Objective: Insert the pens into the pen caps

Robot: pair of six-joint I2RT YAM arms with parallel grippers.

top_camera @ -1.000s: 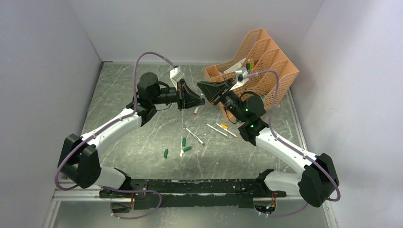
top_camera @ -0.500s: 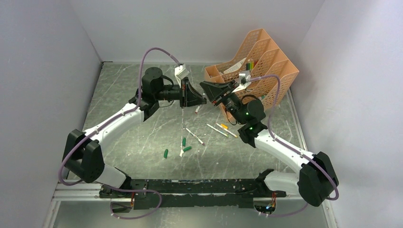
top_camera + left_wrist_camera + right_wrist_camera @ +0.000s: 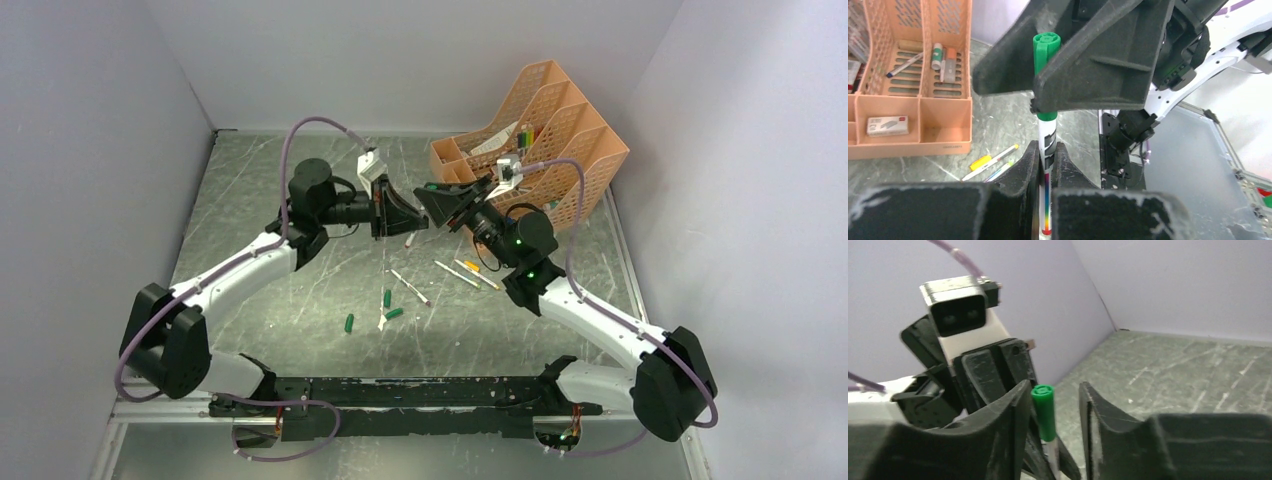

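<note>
Capped pen (image 3: 1046,142) tight between left fingers (image 3: 1025,175); green cap (image 3: 1044,412) loose between parted right fingers (image 3: 998,435).

Scratched grey table (image 3: 270,300) w/ loose pens (image 3: 409,286), 3 green caps (image 3: 349,323) mid-table & orange organiser (image 3: 575,150) rear right.

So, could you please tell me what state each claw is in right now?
Left claw: closed, holding the pen.
Right claw: open, jaws apart around the pen cap.
</note>
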